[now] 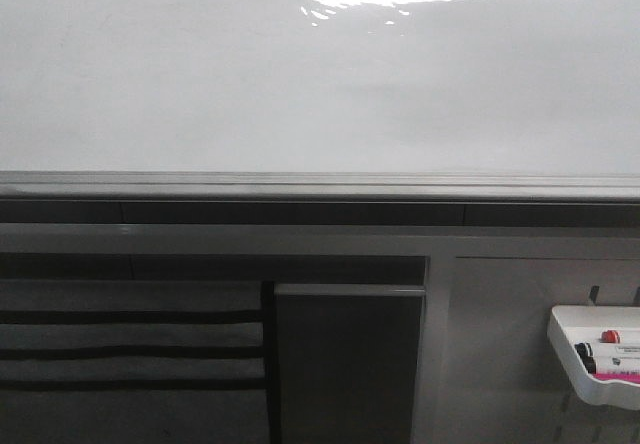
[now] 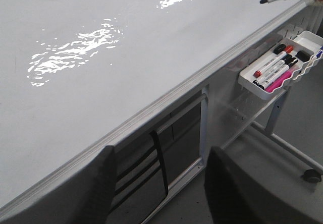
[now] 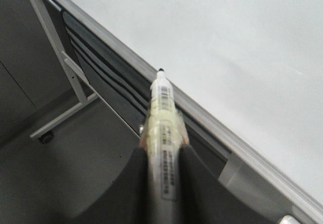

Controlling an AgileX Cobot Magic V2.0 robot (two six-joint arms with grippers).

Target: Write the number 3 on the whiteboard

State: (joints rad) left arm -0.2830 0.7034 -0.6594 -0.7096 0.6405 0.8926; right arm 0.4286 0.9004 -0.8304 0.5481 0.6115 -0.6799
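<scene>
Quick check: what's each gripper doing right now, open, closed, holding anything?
Left gripper: open, holding nothing.
Right gripper: closed on the uncapped marker, tip off the whiteboard.

Soft, even, rather dim grey light throughout, with blown-out glare on the glossy whiteboard point(image 1: 300, 94) at the front view's top edge. Rippled bright reflections in the left wrist view. Slight overall blur, dark unfocused pincer fingers point(image 3: 126, 193) up close.

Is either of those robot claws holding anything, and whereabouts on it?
The right gripper clamps an uncapped black-tipped white marker pen around its barrel, tip free. The left gripper is open, holding nothing.
</scene>
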